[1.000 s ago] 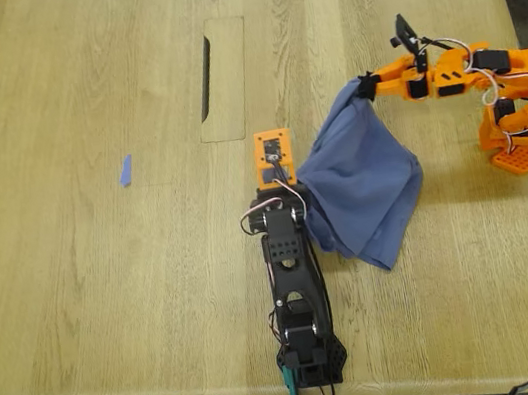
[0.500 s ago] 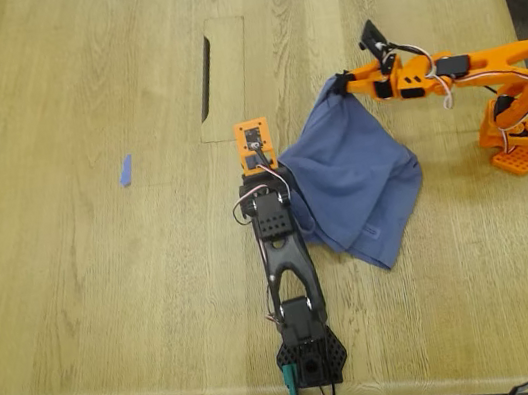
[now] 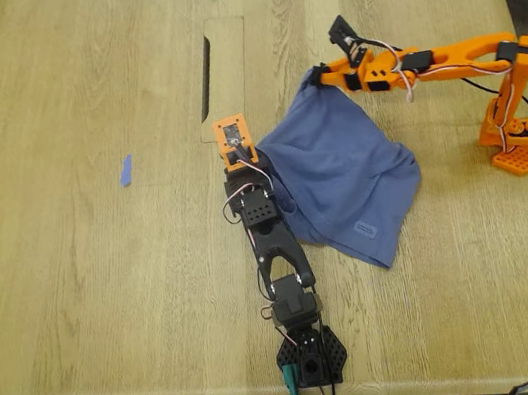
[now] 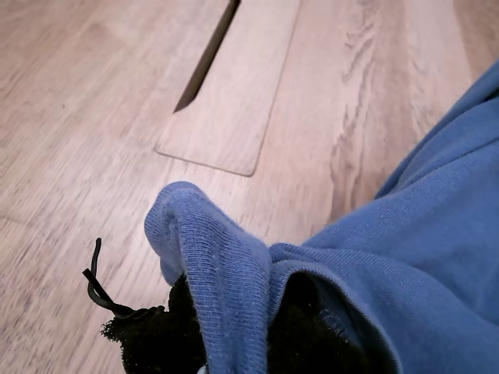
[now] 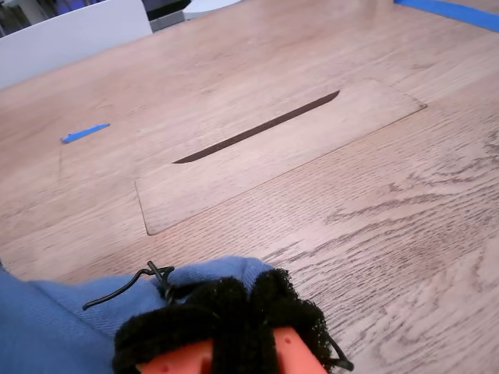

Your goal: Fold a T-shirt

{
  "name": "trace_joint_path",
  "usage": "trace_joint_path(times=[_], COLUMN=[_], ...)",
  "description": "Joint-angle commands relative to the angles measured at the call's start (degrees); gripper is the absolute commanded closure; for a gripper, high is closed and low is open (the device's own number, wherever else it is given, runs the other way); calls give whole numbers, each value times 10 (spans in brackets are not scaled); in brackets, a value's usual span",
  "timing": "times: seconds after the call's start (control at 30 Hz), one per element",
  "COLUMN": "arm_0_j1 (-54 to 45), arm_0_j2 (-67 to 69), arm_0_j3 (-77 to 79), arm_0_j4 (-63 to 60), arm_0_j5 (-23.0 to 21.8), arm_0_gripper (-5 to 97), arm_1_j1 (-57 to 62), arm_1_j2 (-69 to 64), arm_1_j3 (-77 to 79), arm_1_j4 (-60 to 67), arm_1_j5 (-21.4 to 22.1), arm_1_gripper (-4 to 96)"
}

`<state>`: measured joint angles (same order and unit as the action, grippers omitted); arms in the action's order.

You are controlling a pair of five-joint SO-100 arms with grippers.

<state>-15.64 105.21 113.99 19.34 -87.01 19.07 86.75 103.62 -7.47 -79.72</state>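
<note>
Farthest toward the exterior view's left, a small blue strip [image 3: 125, 170] lies alone on the wooden table [image 3: 96, 286], well apart from the work. Next comes the inset cable-slot panel [image 3: 224, 77], bare, just beyond my first gripper [image 3: 240, 149]. That gripper, on the black arm, is closed over a thick fold of the T-shirt's [image 3: 342, 179] edge. In the first wrist view the slate-blue knit humps up and wraps over my padded fingers [image 4: 148, 339], so I judge the bite deep and secure.

The T-shirt itself spreads from there toward the exterior view's right. It is bunched and part-doubled on the table, with its near corner trailing toward the table's front edge. My second gripper [image 3: 317, 77], on the orange arm, is pinched on the far corner, and its black pads [image 5: 226, 308] are pressed together with only a small bulge of cloth showing beside them. That hold looks shallower.

The cloth should be light, limp and stretchy. It will sag between my two holds and drag on the wood rather than slide freely. Hems and seams are the places to hold it, since they are thicker and bunch less. I would keep the span between the grippers gently taut, because slack would let the lower layers crumple underneath.
</note>
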Motion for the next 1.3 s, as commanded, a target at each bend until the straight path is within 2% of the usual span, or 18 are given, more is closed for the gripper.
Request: trace_joint_path(times=[0.0, 0.27, 0.83, 1.27], arm_0_j1=[-45, -80, -128, -149], arm_0_j2=[-5, -98, -307, -376], arm_0_j3=[-40, -87, -299, -361], arm_0_j4=[-57, -135, -243, -311], arm_0_j5=[3, 4, 9, 13], arm_0_gripper=[920, 920, 920, 920], arm_1_j1=[21, 58, 121, 148], arm_1_j2=[-26, -137, -316, -424], arm_1_j3=[-69, -175, -410, -536], arm_1_j4=[-9, -4, 1, -2], arm_1_j5=[-5, -11, -13, -6], arm_1_gripper=[913, 913, 913, 913])
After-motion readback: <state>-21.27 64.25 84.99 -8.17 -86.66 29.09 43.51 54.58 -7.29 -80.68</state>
